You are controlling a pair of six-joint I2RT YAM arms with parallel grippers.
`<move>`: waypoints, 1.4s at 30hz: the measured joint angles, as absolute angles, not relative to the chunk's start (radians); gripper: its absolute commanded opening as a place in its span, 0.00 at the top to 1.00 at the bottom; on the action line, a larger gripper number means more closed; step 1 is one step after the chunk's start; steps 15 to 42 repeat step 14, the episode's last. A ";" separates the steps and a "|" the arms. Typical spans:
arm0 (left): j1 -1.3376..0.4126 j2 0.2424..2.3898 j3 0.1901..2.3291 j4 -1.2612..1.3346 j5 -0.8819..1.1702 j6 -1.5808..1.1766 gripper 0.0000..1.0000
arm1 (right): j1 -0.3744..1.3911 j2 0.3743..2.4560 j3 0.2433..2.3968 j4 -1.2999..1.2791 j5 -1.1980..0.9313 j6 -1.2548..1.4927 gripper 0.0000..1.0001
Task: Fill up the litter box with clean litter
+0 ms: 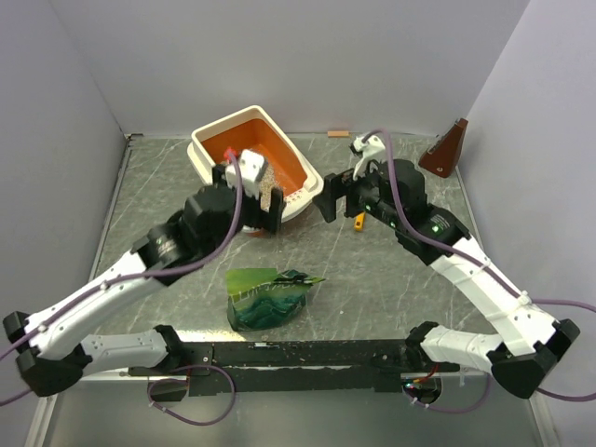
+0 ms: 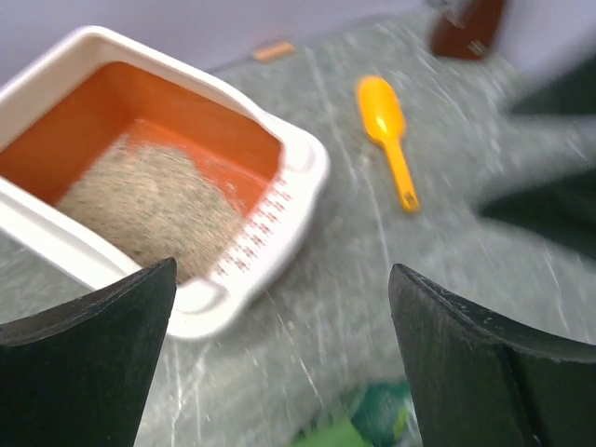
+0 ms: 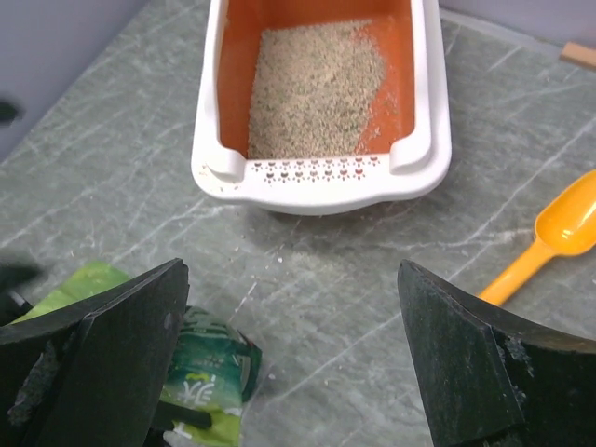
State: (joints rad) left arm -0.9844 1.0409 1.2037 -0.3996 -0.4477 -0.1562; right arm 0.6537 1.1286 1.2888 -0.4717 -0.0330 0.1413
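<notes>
Arm bases sit at the near table (image 1: 372,298) edge, L on the left and R on the right. Green bag (image 1: 270,298) lies crumpled on the table between the two arms, near the bases; it is apart from both grippers and shows at the bottom of both wrist views. L arm reaches fwd and inward from the near-left corner, elbow low and wrist raised. L gripper (image 1: 265,212) hangs above the slotted short end of the litter box (image 1: 233,119). L fingers (image 2: 93,363) stand wide apart with nothing between them. In the L wrist view the box lies below and ahead-left of them, no contact. R arm reaches fwd and inward from the near-right corner, forearm angled up-left. R gripper (image 1: 337,197) sits just right of the box's slotted end, facing it. R fingers (image 3: 484,372) are also spread wide and hold nothing. In the R wrist view the box lies ahead, roughly centred between the fingers, slotted end nearest and apart from them. Box rests diagonally on the table at centre-left. Clean litter (image 3: 312,88) lies as a loose heap on the orange floor, covering the middle and reaching the slotted end; the far floor stays bare orange. Yellow-orange scoop (image 2: 386,121) lies flat on the table right of the box, near the R gripper, untouched. A brown pyramid-shaped object (image 1: 447,149) stands at far right. A small tan block (image 1: 338,133) lies by the back wall.
</notes>
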 measured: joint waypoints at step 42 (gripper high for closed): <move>-0.709 1.213 1.275 -0.344 -0.387 -0.234 0.03 | 0.650 1.065 1.172 -0.377 0.038 0.147 0.00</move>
